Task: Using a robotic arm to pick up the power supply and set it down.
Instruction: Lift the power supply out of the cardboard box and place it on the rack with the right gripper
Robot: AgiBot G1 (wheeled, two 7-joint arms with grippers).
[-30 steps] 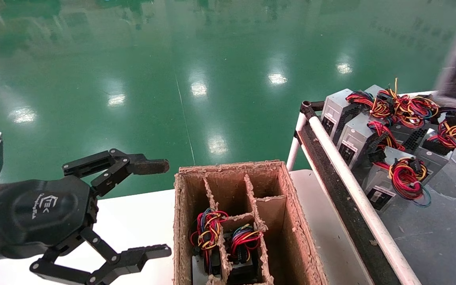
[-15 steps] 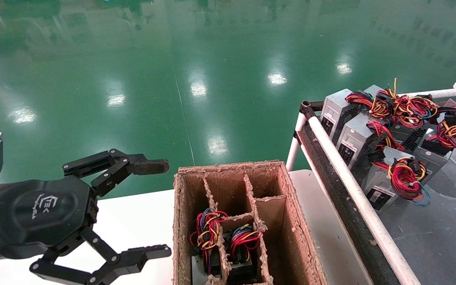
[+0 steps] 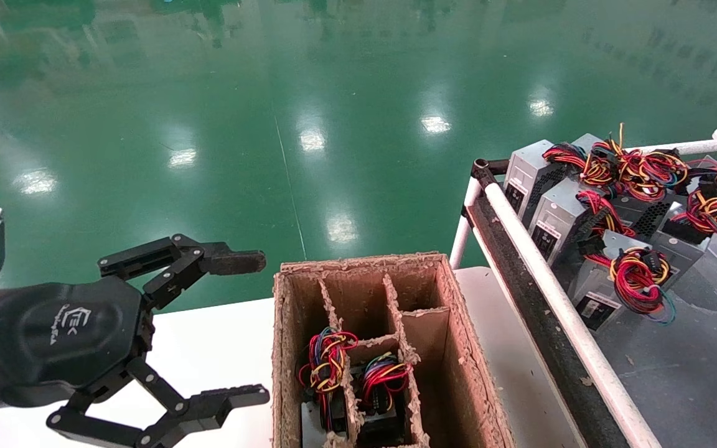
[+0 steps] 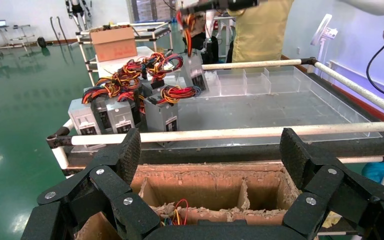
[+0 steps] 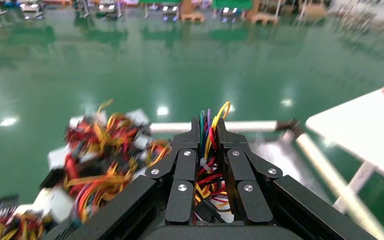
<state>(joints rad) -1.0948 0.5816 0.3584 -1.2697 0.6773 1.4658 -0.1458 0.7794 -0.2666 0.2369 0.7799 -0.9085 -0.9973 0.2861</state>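
Pickup done: we log right gripper jaws pinching power supply wires; setting down pending. Left gripper jaws spread, idle.

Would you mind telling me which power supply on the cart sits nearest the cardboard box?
The front power supply, with the red wire loop on top; the other units lie farther back.

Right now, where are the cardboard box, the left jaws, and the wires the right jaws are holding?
cardboard box [image 3: 458, 323]: head view, on its right wall.
left gripper [image 3: 243, 326]: head view, midway between its open fingertips.
wire bundle [image 5: 210, 145]: right wrist view, on the wires between the shut jaws.
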